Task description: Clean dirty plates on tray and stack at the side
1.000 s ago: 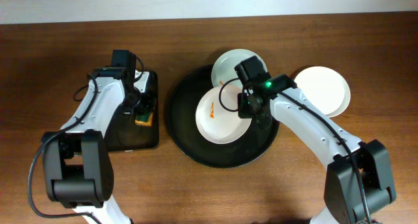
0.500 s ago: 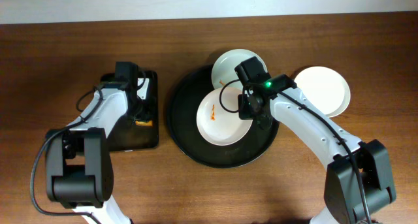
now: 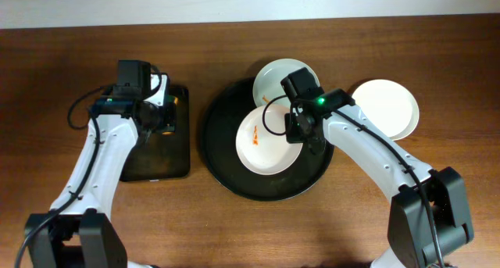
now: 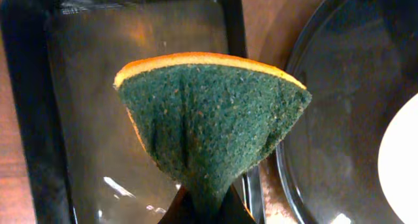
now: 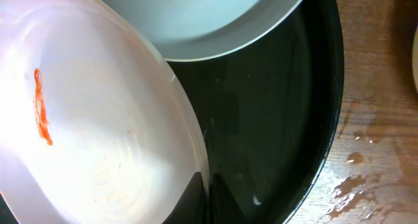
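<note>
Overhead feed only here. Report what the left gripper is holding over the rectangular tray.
Observer: The left wrist view shows the left gripper pinching a folded sponge from above, with the green scouring side facing the camera and the orange layer on top.
Operator: Now confirm the right gripper's hold.
Observer: In the right wrist view, the right gripper is shut on the rim of the smeared plate, over the round tray.
Operator: Check the table beside that tray.
Observer: Water drops lie on the tabletop just outside the tray's rim.
</note>
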